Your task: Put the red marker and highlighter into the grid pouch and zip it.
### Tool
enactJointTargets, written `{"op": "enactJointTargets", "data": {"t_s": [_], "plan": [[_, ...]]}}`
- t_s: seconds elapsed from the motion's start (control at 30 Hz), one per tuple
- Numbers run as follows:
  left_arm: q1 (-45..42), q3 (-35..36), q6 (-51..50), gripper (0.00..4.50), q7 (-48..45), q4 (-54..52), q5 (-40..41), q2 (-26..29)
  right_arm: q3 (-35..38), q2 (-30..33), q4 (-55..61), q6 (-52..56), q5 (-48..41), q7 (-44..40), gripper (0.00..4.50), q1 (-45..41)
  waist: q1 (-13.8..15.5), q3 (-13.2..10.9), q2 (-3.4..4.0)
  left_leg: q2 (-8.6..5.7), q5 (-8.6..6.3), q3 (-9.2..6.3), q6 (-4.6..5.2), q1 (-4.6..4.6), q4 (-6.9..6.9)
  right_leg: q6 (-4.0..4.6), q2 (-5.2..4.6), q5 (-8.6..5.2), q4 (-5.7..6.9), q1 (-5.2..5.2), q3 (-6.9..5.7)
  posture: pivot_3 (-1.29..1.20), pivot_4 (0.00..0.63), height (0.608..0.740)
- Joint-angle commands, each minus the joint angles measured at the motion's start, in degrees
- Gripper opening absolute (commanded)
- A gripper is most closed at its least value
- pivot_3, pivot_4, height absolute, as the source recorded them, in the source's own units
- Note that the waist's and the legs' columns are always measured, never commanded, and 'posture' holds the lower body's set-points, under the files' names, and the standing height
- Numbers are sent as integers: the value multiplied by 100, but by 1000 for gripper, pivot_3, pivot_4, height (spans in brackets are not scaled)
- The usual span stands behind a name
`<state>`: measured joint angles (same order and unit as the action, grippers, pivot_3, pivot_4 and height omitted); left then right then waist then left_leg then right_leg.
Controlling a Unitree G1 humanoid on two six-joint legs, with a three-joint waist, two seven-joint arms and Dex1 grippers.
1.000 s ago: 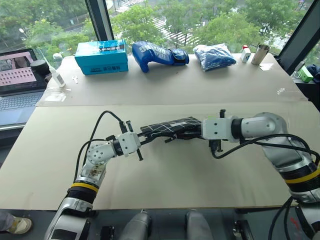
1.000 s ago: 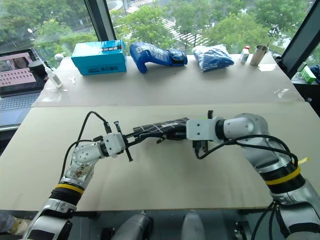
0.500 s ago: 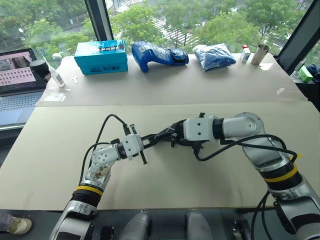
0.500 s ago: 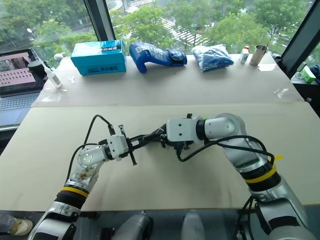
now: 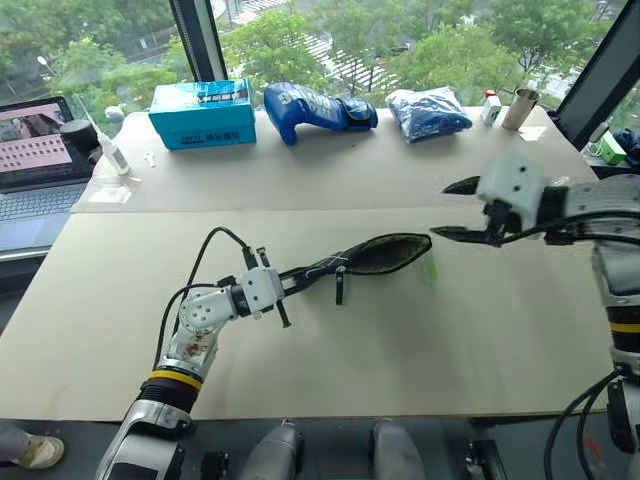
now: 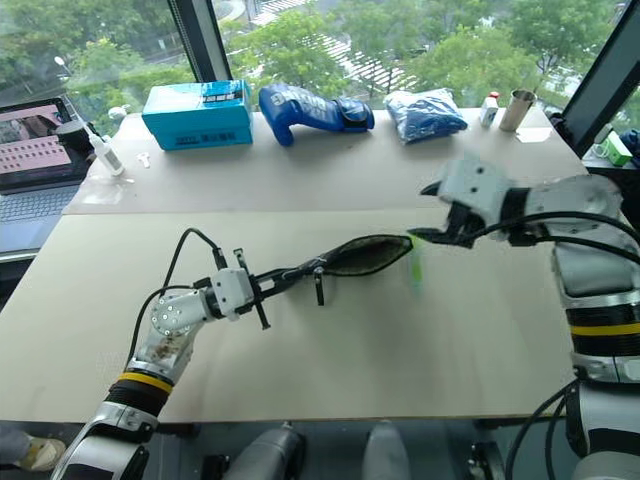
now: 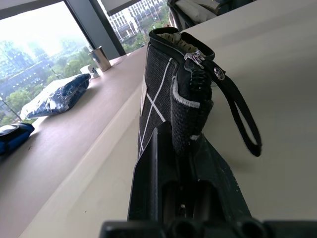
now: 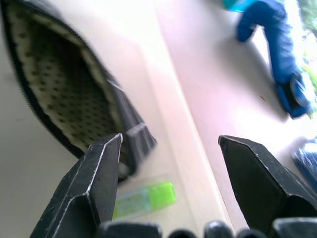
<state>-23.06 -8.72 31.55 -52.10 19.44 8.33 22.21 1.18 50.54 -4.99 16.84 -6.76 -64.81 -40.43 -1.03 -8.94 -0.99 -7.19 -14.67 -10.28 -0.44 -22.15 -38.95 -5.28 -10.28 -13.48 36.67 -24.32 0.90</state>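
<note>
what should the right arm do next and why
Probably bring the open right gripper down onto the highlighter and close on it. The highlighter lies loose on the table just past the open mouth of the grid pouch, which the left gripper holds by one end, so it is not inside yet.

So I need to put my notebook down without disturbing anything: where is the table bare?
The near half of the table, in front of the grid pouch and highlighter, is bare. So is the left strip between the laptop and the left end effector. The far edge is crowded: teal box, blue glove, blue bag, metal cup.
</note>
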Motion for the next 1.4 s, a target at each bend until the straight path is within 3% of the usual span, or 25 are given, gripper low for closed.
{"op": "enactJointTargets", "data": {"t_s": [0.03, 0.27, 0.43, 0.8, 1.13, 1.4], "plan": [[-2, 124, 115, 0, 100, -108, 21, 43, 183, -245, -394, 973, 56, 853, 3496, -133, -2, 0, 0, 0, 0, 1, 0, 2, 0, 2, 0, 1, 1, 1, 0, 0, 150, 740], [146, 152, 59, 0, 221, -239, -40, 122, -6, -1082, 215, 3111, 493, 2520, 3496, 524, 18, 0, 0, -1, 0, -1, -1, -6, -1, 3, -4, 2, 7, -7, 2, 0, 150, 740], [202, 177, -82, 0, 223, -314, 60, 130, 117, -1402, 578, 3839, 350, 2925, 3496, 666, 20, 1, 2, -6, 1, -6, -2, -11, -3, 3, -9, 2, 8, -12, 6, 0, 150, 740], [339, 111, -454, 0, -20, -608, 297, 69, 316, -1307, 754, 4062, 81, 3123, 3496, 449, 10, 1, 2, -6, 1, 4, -1, -10, -3, 3, -8, 2, 7, -12, 5, 0, 150, 740], [435, 162, -508, 0, -80, -661, 296, 127, -158, -1849, 1370, 4561, -32, 3482, 3496, 958, 15, 1, 2, -4, 0, 1, 0, -9, -3, 3, -8, 2, 7, -10, 5, 0, 150, 740], [402, 175, -540, 0, -179, -689, 315, 231, -684, -1789, 1244, 4437, 260, 3762, 3496, 1176, 15, 2, 2, -4, 0, 1, 0, 6, -2, 3, -6, 2, 7, 2, 5, 0, 150, 740]]}}
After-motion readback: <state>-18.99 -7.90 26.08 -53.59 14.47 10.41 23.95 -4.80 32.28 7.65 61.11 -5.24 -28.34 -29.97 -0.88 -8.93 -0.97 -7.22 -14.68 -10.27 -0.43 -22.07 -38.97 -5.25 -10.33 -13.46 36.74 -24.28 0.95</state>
